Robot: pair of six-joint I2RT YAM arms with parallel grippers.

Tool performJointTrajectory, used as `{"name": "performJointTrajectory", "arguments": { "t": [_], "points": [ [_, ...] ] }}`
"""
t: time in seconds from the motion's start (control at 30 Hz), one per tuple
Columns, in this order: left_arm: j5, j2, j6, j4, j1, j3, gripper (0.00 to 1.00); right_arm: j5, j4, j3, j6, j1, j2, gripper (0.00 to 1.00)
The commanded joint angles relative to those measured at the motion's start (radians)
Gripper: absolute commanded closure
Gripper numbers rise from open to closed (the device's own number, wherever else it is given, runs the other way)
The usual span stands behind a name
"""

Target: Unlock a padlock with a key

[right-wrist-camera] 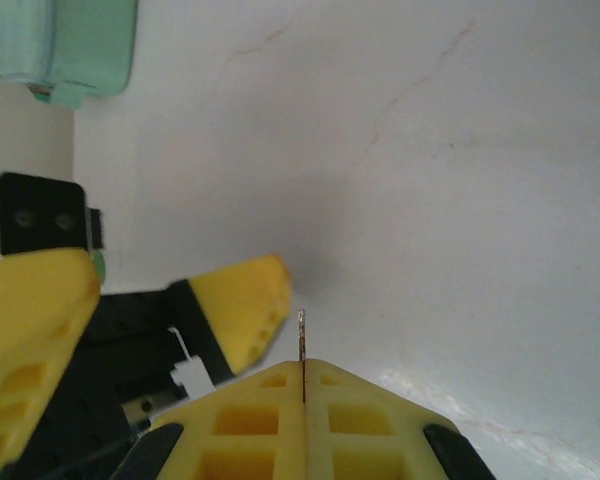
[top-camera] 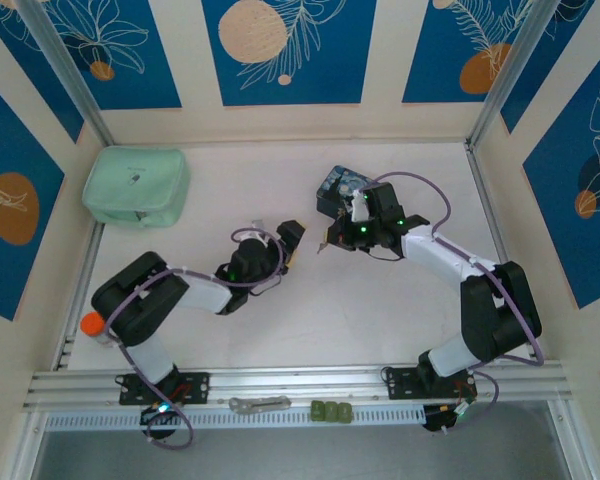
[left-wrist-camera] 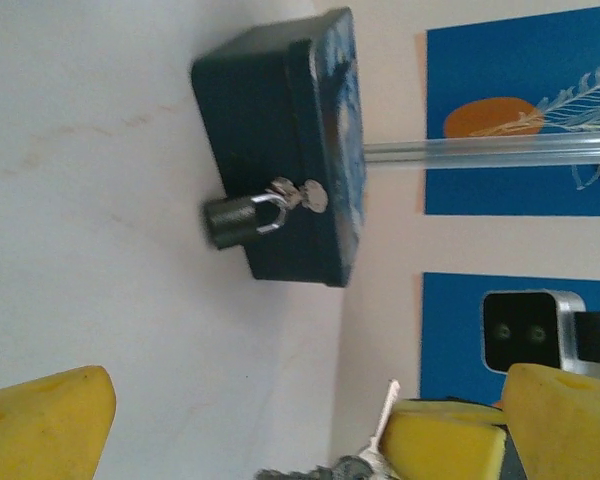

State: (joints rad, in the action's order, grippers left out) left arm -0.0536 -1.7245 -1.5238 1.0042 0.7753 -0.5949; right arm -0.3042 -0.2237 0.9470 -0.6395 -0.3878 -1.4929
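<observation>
The right hand (right-wrist-camera: 302,368) is pinched fully closed on the key (right-wrist-camera: 301,335). It grips the key low, so a thin sliver of blade stands out past its fingertips. That leaves the tip free to go into a lock, which I take to be the point of the grip. Facing it, tip to tip, the left hand (top-camera: 292,243) stands open with nothing between its fingers that I can make out. My guess is that it waits either to steady the lock or to help set the key straight. The padlock (left-wrist-camera: 236,220) lies ahead of the left hand, in its line of sight. It is hooked through the silvery clasp (left-wrist-camera: 300,195) on the side of the dark box (left-wrist-camera: 280,140) and juts out low over the table (top-camera: 280,330). I cannot tell whether it rests on the surface, and its keyhole is hidden from here. For the right hand the box sits behind, partly under its wrist, so the key points away from the lock and I judge the hand would have to swing round. There is plenty of bare table on the near side of both hands and in front of the padlock. The box stands clear of the back wall (top-camera: 280,122). The green pouch (top-camera: 135,186) lies well off beyond the left hand's outer side and is no obstacle. The tight spots are the two hands close together and the right arm crowding over the box.
</observation>
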Motion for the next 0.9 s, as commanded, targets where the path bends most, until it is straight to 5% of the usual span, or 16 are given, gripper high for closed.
{"name": "performJointTrajectory", "arguments": {
  "t": [0.0, 0.17, 0.27, 0.53, 0.67, 0.87],
  "points": [
    [-0.023, -0.036, -0.107, 0.150, 0.019, -0.040, 0.01, -0.040, 0.060, -0.014, -0.048, -0.019, 0.004, 1.00],
    [0.007, -0.079, -0.101, 0.245, 0.017, -0.050, 0.01, -0.050, 0.062, -0.016, -0.018, -0.031, -0.020, 1.00],
    [0.081, -0.074, -0.003, 0.271, -0.005, -0.054, 0.09, -0.068, 0.035, -0.014, 0.114, -0.030, -0.013, 1.00],
    [0.291, 0.050, 0.224, 0.067, -0.088, -0.012, 0.25, -0.213, -0.009, -0.016, 0.407, -0.001, 0.034, 1.00],
    [0.338, 0.117, 0.339, -0.052, -0.088, -0.021, 0.28, -0.276, -0.029, 0.016, 0.430, 0.017, 0.006, 1.00],
    [0.438, 0.076, 0.356, 0.042, -0.090, -0.029, 0.45, -0.344, -0.024, 0.047, 0.405, 0.023, -0.024, 1.00]
  ]
}}
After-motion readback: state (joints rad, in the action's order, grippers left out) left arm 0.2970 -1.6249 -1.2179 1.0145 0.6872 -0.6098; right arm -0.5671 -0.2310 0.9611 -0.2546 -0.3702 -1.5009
